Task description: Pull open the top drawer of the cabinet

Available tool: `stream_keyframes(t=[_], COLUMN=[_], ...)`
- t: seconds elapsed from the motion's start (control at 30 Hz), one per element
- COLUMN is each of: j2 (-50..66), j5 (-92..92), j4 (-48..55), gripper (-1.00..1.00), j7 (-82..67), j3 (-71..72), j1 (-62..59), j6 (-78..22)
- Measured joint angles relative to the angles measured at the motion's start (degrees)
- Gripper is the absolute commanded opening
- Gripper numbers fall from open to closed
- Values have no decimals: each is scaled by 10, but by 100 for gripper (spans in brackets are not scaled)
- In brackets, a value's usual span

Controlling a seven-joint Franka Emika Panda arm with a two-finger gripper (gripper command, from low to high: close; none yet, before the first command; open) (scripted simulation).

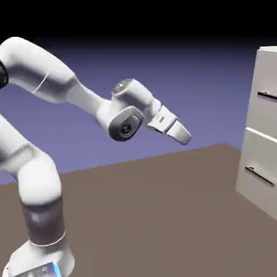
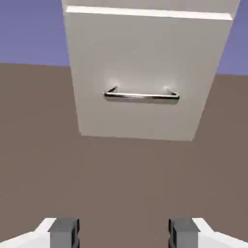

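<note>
The off-white cabinet (image 1: 258,135) stands at the exterior view's right edge. Its top drawer (image 1: 265,108) carries a thin dark bar handle (image 1: 268,96), and a like drawer (image 1: 257,181) sits below it. My gripper (image 1: 185,137) hangs in the air well to the left of the cabinet, pointing toward it and slightly down. In the hand view the gripper (image 2: 123,235) is open, with nothing between its grey fingertips (image 2: 64,232). That view is centred on the lower drawer (image 2: 140,63) and its metal bar handle (image 2: 141,96). Only a thin strip of the top drawer (image 2: 150,3) shows at the upper edge.
The brown table (image 1: 151,205) stretches between the arm's base (image 1: 40,259) and the cabinet. Behind everything is the blue-violet backdrop.
</note>
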Motion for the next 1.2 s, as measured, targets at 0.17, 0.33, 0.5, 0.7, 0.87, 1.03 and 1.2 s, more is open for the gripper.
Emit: stream_keyframes(t=[0.17,0.33,0.5,0.7,0.87,1.03,1.2], j2=[62,124,186,260,322,384,446], j5=[105,210,315,440,545,650,755], j4=[47,95,142,199,246,293,340], gripper=[0,0,0,0,0,0,0], j7=[-125,-249,-374,-523,-648,-772,-897], j3=[-58,-116,-174,-244,-302,-361,-419], j1=[39,79,118,165,205,245,284], j6=[-16,-32,-48,-67,-84,-100,-116])
